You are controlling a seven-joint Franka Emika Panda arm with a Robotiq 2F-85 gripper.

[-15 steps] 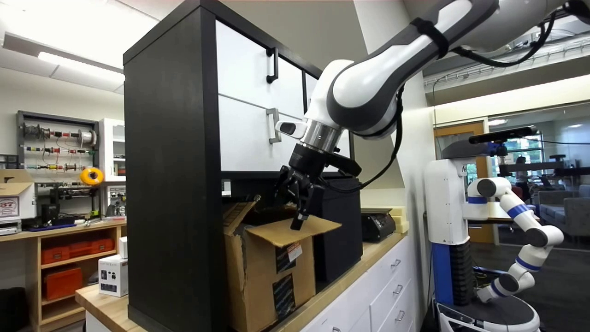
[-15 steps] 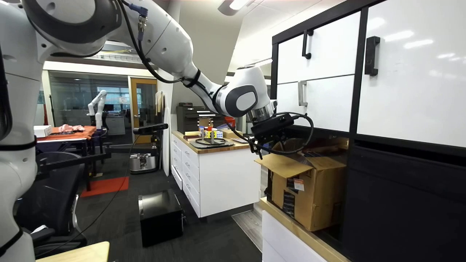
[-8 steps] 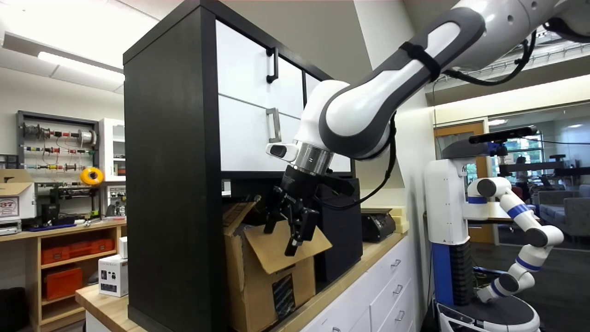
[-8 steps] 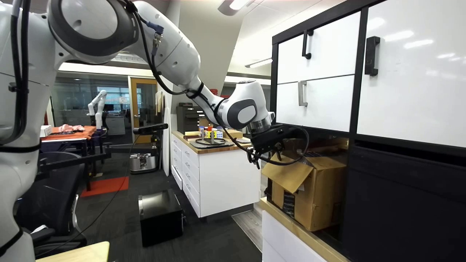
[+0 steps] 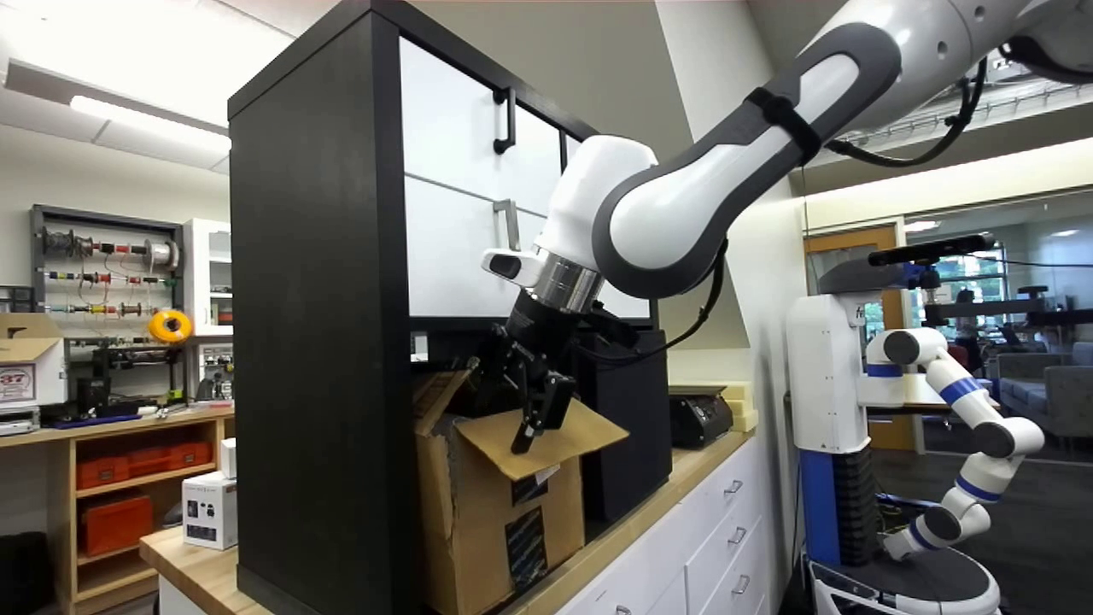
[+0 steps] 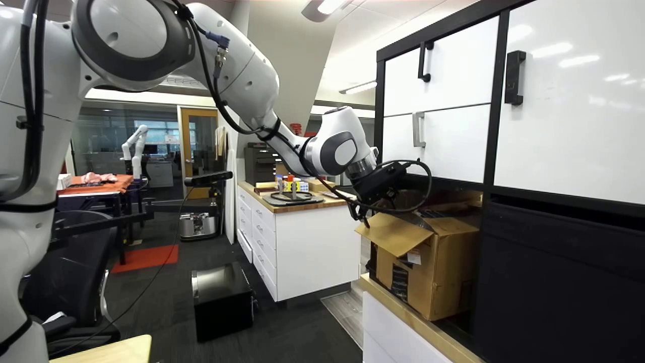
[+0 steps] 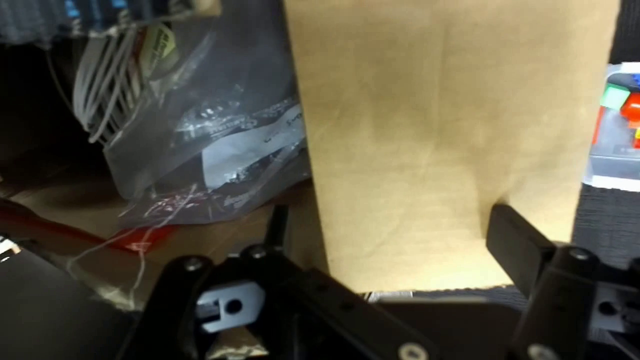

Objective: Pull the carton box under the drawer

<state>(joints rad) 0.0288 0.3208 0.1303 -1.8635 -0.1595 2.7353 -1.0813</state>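
Brown carton box gapes (flap slanting outward).

In an exterior view, the number 37 was borne by the label of a white box. Print on the carton box and, in the wrist view, on a plastic bag could not be read.

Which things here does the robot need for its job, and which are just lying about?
For the job:
gripper
carton box
lower white drawer above it

Just lying about:
white printed box on the worktop
two orange cases
black office chair
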